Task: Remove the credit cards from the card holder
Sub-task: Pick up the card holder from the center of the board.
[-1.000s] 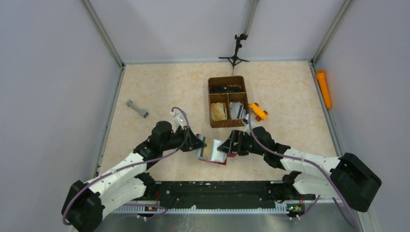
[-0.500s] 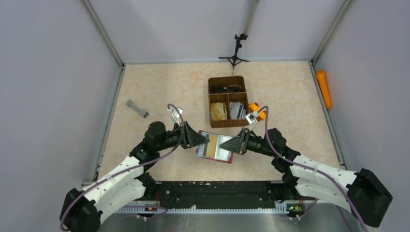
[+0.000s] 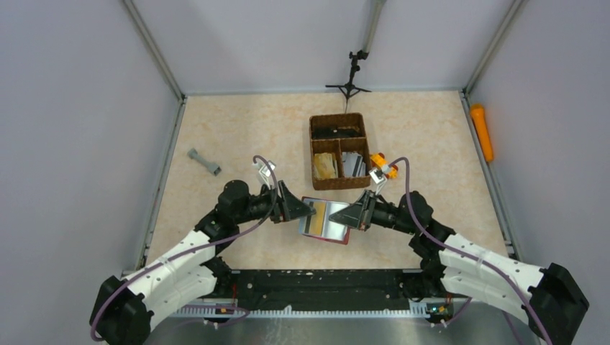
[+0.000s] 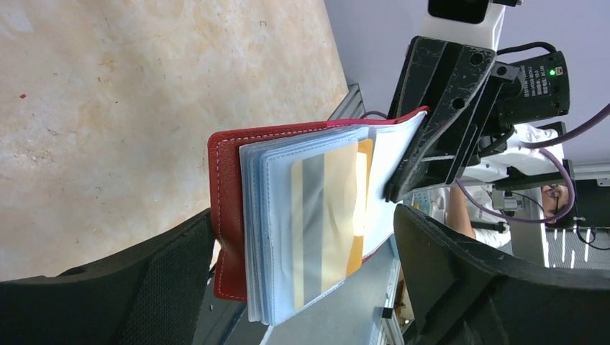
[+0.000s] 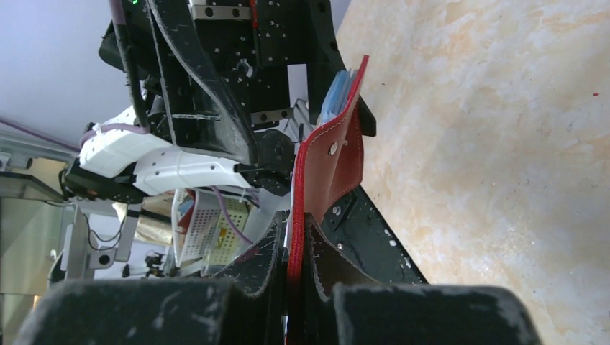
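Your right gripper (image 3: 342, 215) pinches the open card holder (image 3: 325, 224) by its right edge. Your left gripper (image 3: 307, 210) gapes wide at its left side, with the credit cards (image 4: 324, 215) in their sleeves.

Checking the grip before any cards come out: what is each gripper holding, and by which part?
The right gripper pinches the card holder by the edge of its red cover. The left gripper stands open around the other side, holding nothing.

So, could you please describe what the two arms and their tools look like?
The left arm and right arm have white shells with black joints and bulky black shoulder housings. A purple cable runs along each. The left tool and right tool are black, each with two tapering, rough-textured fingers.
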Available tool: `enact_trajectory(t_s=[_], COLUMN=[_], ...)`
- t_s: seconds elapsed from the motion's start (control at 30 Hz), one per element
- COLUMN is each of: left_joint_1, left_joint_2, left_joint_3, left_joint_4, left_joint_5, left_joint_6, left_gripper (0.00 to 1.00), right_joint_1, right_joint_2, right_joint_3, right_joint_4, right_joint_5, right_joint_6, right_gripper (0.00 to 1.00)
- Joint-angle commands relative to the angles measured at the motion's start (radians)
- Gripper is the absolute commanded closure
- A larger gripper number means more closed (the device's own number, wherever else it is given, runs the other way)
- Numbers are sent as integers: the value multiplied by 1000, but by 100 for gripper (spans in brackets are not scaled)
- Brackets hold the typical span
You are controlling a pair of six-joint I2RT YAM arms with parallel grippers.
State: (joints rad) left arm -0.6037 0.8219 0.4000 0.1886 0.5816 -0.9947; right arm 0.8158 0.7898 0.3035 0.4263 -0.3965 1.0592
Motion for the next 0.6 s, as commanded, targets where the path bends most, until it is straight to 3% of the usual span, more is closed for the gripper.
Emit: enact_trajectory(t_s=[0.0, 0.27, 0.57], left_joint_1=[1, 7, 9], left_joint_2=[13, 65, 101], left_joint_3=[-15, -58, -128], left_joint_4=[63, 155, 641], left_joint_5=[12, 31, 132], left_joint_6=[16, -3, -265], left_gripper=[6, 1, 1], right_joint_1=[-3, -10, -26], right_joint_2=[-26, -63, -64], right_joint_3=[65, 91, 81], right_joint_4=[89, 90, 157], right_joint_5=[-26, -38, -55], right_joint_6=[44, 67, 114], right_gripper=[100, 100, 100])
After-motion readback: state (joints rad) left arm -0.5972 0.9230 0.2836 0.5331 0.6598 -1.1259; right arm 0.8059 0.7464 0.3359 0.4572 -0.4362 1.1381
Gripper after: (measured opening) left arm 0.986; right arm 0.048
